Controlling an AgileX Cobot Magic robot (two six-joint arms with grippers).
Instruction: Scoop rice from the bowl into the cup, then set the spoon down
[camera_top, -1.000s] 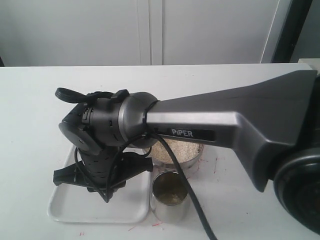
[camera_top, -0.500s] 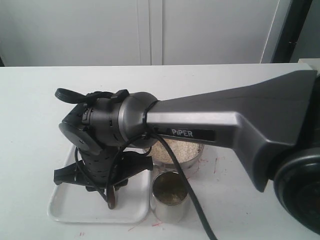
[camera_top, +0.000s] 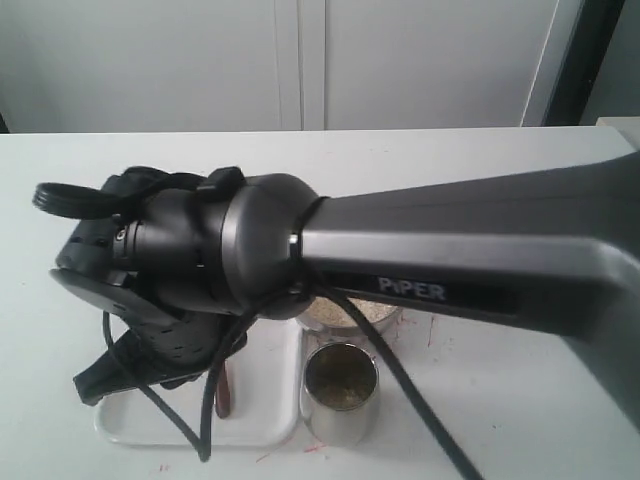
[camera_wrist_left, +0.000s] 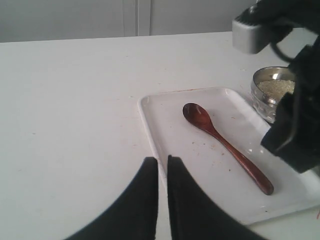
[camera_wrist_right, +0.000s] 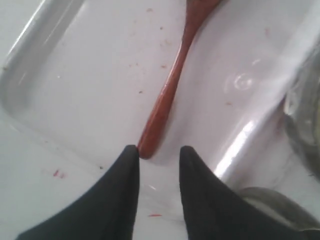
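Note:
The reddish-brown spoon (camera_wrist_left: 225, 145) lies flat in a white tray (camera_wrist_left: 165, 145), free of both grippers; its handle end (camera_wrist_right: 150, 140) is just beyond my right gripper's fingertips. My right gripper (camera_wrist_right: 158, 150) hangs open over the tray, nothing between its fingers. The right arm's wrist (camera_top: 190, 270) covers most of the tray in the exterior view, with a bit of spoon (camera_top: 225, 388) showing below it. The steel cup (camera_top: 340, 388) stands beside the tray with grains inside. Behind it the bowl (camera_top: 352, 312) holds rice (camera_wrist_left: 277, 87). My left gripper (camera_wrist_left: 162, 161) is slightly open and empty, near the tray's edge.
The white tray (camera_top: 135, 428) sits at the front left of a white table (camera_top: 480, 170), close to the front edge. Bowl and cup stand tight against the tray's right side. A pale wall with cabinet doors runs behind the table.
The right arm has lifted and swung closer to the camera, filling more of the view. The spoon, hidden under the gripper a second ago, now lies released on the tray.

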